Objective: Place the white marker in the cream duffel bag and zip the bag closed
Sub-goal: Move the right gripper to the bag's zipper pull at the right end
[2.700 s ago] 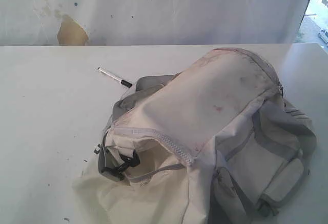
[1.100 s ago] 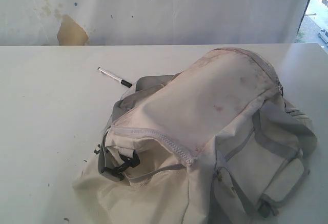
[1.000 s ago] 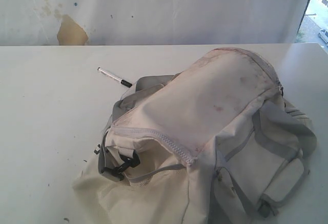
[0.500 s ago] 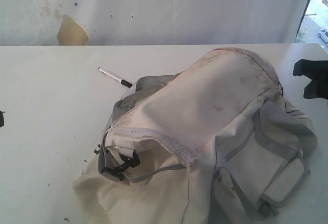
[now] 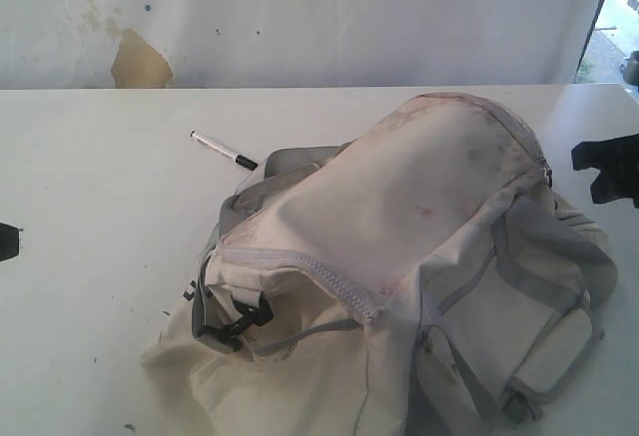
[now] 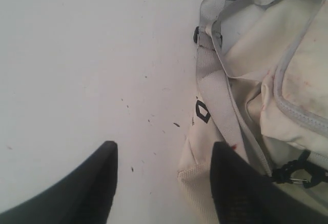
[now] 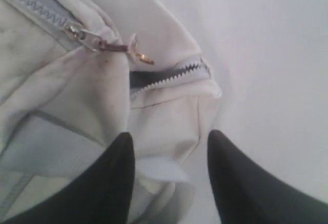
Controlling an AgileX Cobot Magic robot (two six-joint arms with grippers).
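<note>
White marker point(image 5: 224, 151) beside cream duffel bag point(image 5: 419, 217), well apart from both jaws

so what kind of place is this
Probably a robot test bench, not a home: a plain white table, a stained white backdrop, and a black left gripper and right gripper near just a bag and marker.

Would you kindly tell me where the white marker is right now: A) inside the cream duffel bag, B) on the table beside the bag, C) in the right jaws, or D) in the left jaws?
B: the white marker lies on the table, just outside the cream duffel bag.
</note>
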